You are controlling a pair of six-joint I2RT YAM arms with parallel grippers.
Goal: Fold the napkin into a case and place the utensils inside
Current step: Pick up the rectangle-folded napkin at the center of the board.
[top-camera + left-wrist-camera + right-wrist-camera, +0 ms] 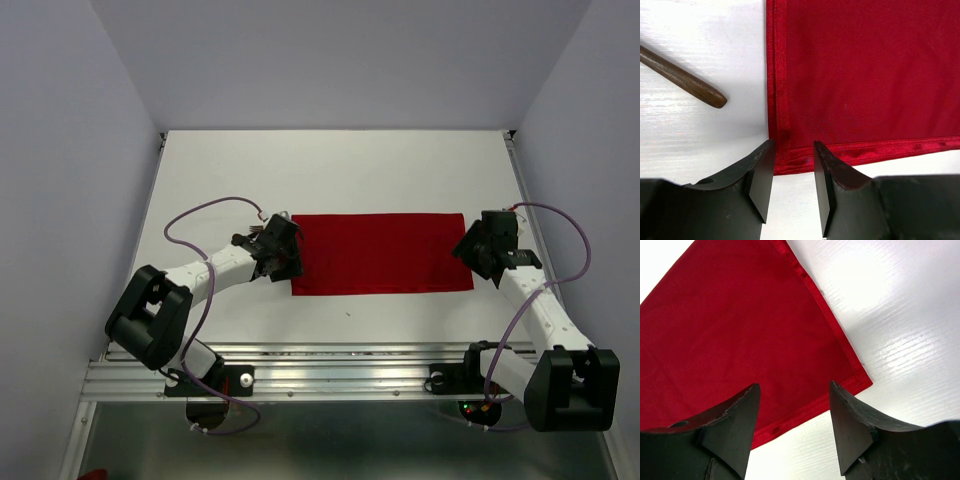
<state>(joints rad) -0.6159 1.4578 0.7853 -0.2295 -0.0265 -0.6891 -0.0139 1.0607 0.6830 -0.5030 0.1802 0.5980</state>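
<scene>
The red napkin [380, 253] lies flat mid-table as a wide rectangle. My left gripper [284, 252] is at its left edge. In the left wrist view the gripper [792, 167] is open, a narrow gap between the jaws, which stand just short of the cloth's near left corner [790, 160] with nothing between them. One dark brown wooden utensil handle [687, 81] lies on the table left of the cloth; the other utensil is only partly in view. My right gripper [472, 250] is at the cloth's right edge, wide open [794, 402] and empty above the hem near the corner [860, 377].
The white table [330, 170] runs back to a grey wall. A metal rail [330, 372] lines the near edge by the arm bases. Purple cables [205, 208] loop off both arms.
</scene>
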